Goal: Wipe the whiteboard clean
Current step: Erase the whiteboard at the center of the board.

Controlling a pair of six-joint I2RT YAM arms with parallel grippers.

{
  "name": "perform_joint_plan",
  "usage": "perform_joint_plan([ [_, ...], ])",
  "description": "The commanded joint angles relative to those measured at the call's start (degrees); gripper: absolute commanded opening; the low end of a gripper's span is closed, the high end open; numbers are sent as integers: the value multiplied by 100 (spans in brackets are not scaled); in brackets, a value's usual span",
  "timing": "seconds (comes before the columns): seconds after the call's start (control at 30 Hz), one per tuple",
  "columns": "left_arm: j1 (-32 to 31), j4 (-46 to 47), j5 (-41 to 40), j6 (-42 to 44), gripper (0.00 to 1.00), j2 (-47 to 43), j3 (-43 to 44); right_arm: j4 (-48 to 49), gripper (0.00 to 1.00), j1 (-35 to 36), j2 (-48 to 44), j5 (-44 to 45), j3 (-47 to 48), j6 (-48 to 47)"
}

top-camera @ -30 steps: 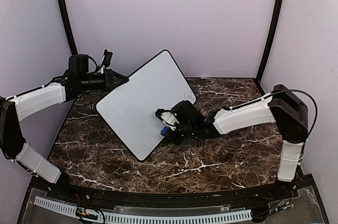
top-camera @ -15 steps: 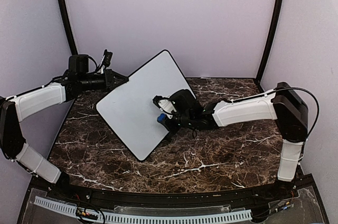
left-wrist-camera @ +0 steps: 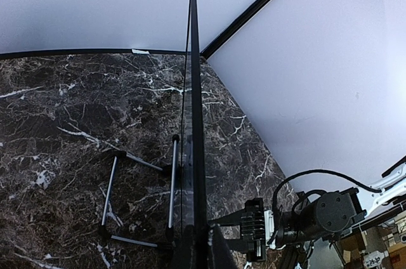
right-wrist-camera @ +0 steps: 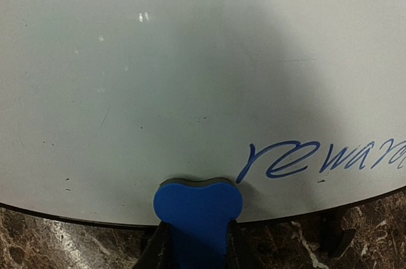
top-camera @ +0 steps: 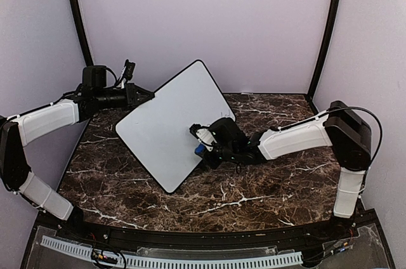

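Observation:
The whiteboard (top-camera: 168,120) stands tilted on the marble table, turned diamond-wise. My left gripper (top-camera: 148,96) is shut on its upper left rim; in the left wrist view the whiteboard (left-wrist-camera: 193,104) shows edge-on between my fingers (left-wrist-camera: 219,250). My right gripper (top-camera: 202,149) is shut on a blue eraser (top-camera: 198,150) and presses it on the board's lower right part. In the right wrist view the eraser (right-wrist-camera: 198,205) touches the whiteboard (right-wrist-camera: 190,59) just above its bottom rim, right beside the left end of blue handwriting (right-wrist-camera: 323,158).
The board's thin wire stand (left-wrist-camera: 143,199) rests on the dark marble table (top-camera: 254,193) behind the board. The purple back wall (top-camera: 254,21) and black corner posts close the space. My right arm (left-wrist-camera: 311,218) shows past the board's edge.
My right gripper took the eraser up and left across the board, then came back down and right to near the bottom rim. The left gripper and board have not moved.

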Motion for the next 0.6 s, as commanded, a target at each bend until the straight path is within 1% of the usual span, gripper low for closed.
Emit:
perform_joint_plan([
  [0.0,-242,-200,714,-44,0,-37,-59,-33,22,-83,136,79,-106,90],
  [0.17,-242,-200,717,-48,0,-52,-66,73,21,-89,145,178,150,3],
  [0.47,-242,-200,719,-42,0,-71,-67,128,22,-273,319,202,1137,-191],
  [0.57,-242,-209,711,-28,0,-84,-64,112,22,-321,417,164,1217,-205],
])
